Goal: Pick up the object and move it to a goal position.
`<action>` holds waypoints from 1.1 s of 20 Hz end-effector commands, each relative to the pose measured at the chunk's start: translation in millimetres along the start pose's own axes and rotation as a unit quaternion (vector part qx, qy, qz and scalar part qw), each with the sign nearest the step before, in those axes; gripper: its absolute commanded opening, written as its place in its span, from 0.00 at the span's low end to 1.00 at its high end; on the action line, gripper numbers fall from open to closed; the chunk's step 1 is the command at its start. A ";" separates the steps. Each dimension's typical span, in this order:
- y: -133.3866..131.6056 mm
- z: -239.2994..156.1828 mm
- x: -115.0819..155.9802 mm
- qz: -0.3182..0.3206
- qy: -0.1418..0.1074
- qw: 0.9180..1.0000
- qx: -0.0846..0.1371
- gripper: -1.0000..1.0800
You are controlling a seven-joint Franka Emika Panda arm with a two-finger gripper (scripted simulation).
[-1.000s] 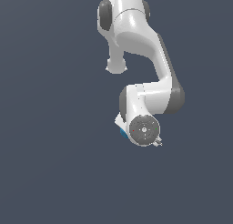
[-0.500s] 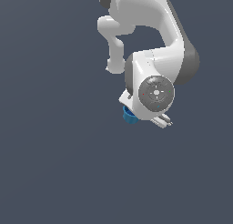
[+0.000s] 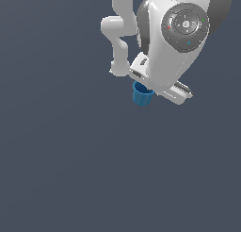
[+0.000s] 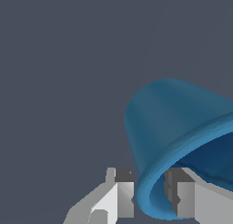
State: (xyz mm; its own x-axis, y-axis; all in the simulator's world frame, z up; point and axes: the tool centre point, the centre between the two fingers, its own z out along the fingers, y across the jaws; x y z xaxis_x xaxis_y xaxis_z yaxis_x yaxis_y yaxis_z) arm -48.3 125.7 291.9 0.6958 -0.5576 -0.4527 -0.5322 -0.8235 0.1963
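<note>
Exterior view: tool (image 4: 150,191) clamping blue cup (image 3: 141,95) rim, raised higher vs 0.5s ago.

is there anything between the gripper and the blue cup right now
No. In the wrist view the gripper pinches the blue cup by its rim, one finger outside the wall and the other inside, so nothing separates them. No goal marker is visible, so that path cannot be judged.

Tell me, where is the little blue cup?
The blue cup hangs just under the white arm, slightly above the middle of the exterior view, with its rim pinched in the gripper.
</note>
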 end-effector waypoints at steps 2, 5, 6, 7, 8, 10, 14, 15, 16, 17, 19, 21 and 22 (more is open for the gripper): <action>10.9 -23.8 -31.8 0.000 0.001 1.000 0.000 0.00; 19.4 -43.2 -57.8 0.000 0.001 1.000 0.000 0.00; 22.1 -49.2 -65.8 0.000 0.001 1.000 0.000 0.00; 24.6 -55.1 -73.5 0.000 0.001 1.000 0.000 0.00; 27.0 -60.7 -80.8 0.000 0.001 1.000 0.000 0.00; 31.1 -71.5 -94.4 0.000 0.001 1.000 0.000 0.00; 37.2 -88.4 -115.3 0.000 0.001 1.000 0.000 0.00; 38.2 -91.5 -119.2 0.000 0.001 1.000 0.000 0.00; 39.1 -94.1 -122.4 0.000 0.001 1.000 0.000 0.00; 39.8 -96.3 -125.1 0.000 0.001 1.000 0.000 0.00; 40.8 -99.5 -128.6 0.000 0.001 1.000 0.001 0.00; 40.9 -100.9 -130.1 0.000 0.001 1.000 0.001 0.00; 40.9 -101.0 -129.8 0.000 0.000 1.000 0.001 0.00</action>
State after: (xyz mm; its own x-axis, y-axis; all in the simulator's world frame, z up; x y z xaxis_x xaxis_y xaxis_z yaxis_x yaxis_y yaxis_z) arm -111.4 153.8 444.7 0.6965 -0.5571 -0.4522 -0.5321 -0.8238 0.1955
